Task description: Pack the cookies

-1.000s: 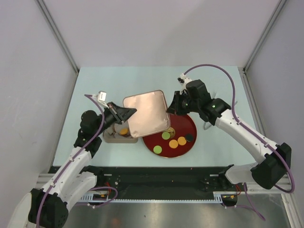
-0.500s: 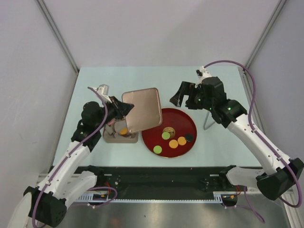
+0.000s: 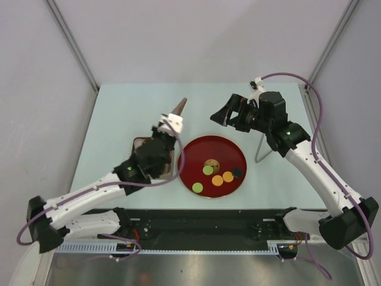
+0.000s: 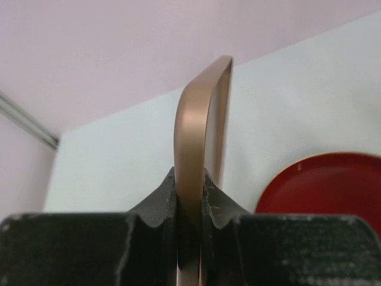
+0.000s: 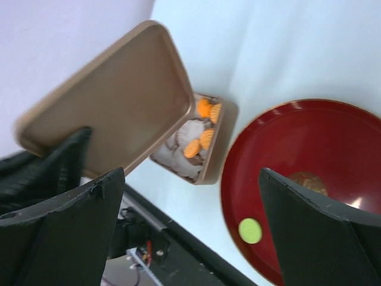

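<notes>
My left gripper (image 3: 172, 121) is shut on a gold tin lid (image 3: 179, 108), which it holds edge-on above the table. In the left wrist view the lid (image 4: 196, 119) rises straight out from between the jaws. The open tin (image 5: 221, 137) holds orange cookies (image 5: 201, 138) in pale paper cups; from above only its corner (image 3: 138, 143) shows beside the left arm. On the dark-red plate (image 3: 229, 152) lie green (image 3: 208, 170), orange (image 3: 218, 180) and black (image 3: 237, 173) cookies. My right gripper (image 3: 225, 111) hangs open above the plate's far edge, empty (image 5: 190, 173).
A gold emblem sits on the plate. A thin wire stand (image 3: 261, 149) rises right of the plate under the right arm. The black rail (image 3: 196, 220) runs along the table's near edge. Grey walls close in both sides.
The right gripper let go of the lid's right edge, opened wide and drew back to the far right. The left arm swung the lid from flat over the tin to edge-on, farther away.
</notes>
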{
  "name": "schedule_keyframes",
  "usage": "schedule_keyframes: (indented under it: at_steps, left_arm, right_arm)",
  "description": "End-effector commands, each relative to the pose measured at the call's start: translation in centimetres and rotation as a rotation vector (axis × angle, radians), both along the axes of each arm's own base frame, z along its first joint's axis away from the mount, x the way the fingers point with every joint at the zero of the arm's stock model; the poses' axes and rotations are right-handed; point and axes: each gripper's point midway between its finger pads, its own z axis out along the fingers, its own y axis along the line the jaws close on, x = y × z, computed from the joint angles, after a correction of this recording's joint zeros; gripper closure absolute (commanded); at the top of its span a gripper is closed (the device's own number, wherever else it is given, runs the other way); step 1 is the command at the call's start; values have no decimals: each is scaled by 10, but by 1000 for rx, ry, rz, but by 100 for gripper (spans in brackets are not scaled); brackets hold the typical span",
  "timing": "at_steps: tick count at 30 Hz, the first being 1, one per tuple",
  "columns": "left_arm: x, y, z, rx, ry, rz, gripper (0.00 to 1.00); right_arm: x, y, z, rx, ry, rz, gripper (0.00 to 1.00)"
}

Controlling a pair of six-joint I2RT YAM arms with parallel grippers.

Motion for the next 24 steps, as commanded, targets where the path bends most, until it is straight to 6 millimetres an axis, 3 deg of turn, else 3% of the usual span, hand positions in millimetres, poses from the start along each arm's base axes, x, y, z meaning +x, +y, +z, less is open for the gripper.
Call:
schedule_keyframes:
  at_steps: [1,6,9,10,11,12,16,24]
  left_arm:
    - [-11,18,20,361,-212,265,100]
    - [-26,-13,15,590,-299,238,99]
    - [-37,-33,13,681,-372,229,100]
    - [-41,-34,20,627,-401,245,100]
    - [-42,-47,10,684,-412,233,100]
    - [-49,-50,17,680,-444,243,99]
    - [-56,-74,6,780,-487,221,100]
    - [-61,-72,8,770,-489,213,99]
  right_arm:
    - [-5,18,25,121,-24,106,0]
    - [-5,15,26,114,-31,112,0]
    - [0,14,13,92,12,111,0]
    - [3,15,6,85,34,115,0]
    - [2,16,1,81,51,123,0]
    - [2,17,-2,80,61,126,0]
    - [4,18,-9,61,70,129,0]
    - [4,22,-20,32,86,150,11]
